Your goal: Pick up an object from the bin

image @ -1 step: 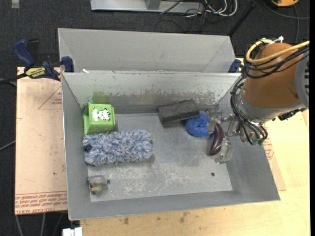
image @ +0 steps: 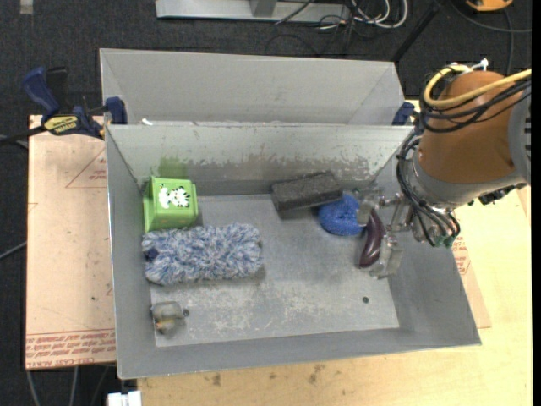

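My gripper [image: 382,250] hangs at the right side of the bin, close to the sloping right wall. A dark purple, elongated, glossy thing [image: 370,238] stands almost upright between its fingers, with a pale metal finger [image: 391,257] pressed against its right side. Just to the left, a crumpled blue thing [image: 340,217] lies on the bin floor. A dark grey rectangular block [image: 306,193] lies tilted against the back wall beside it.
A green box with a white face print [image: 172,203] stands at the back left. A fluffy blue-and-white cloth [image: 203,253] lies in front of it. A small grey lump [image: 167,315] sits in the front left corner. The orange-covered arm looms over the right rim.
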You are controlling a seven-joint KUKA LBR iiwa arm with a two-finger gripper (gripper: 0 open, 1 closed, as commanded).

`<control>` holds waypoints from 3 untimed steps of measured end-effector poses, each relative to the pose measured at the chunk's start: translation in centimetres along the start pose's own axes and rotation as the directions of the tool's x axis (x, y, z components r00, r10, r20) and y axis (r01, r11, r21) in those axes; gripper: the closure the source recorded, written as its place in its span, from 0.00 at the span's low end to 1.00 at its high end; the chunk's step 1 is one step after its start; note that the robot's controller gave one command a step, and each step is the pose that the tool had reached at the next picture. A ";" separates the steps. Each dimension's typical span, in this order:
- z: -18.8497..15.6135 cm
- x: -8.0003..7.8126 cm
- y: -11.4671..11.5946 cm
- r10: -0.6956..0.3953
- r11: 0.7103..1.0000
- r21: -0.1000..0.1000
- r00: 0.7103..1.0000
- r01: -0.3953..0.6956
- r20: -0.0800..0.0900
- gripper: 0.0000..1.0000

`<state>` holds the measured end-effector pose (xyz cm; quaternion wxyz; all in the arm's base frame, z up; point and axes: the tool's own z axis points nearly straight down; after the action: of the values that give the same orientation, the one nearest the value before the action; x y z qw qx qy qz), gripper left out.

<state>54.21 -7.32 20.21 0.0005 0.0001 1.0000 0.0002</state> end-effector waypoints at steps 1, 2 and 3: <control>4.0 -3.3 -1.3 -0.135 0.991 0.001 0.991 0.135 0.007 0.00; 11.3 -7.3 -0.9 -0.077 0.997 0.001 0.997 0.077 0.007 0.00; 12.1 -8.8 -1.1 -0.047 0.999 -0.002 0.999 0.047 -0.011 0.00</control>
<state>63.00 -8.39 8.08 -0.0052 -0.0235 0.9997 0.0010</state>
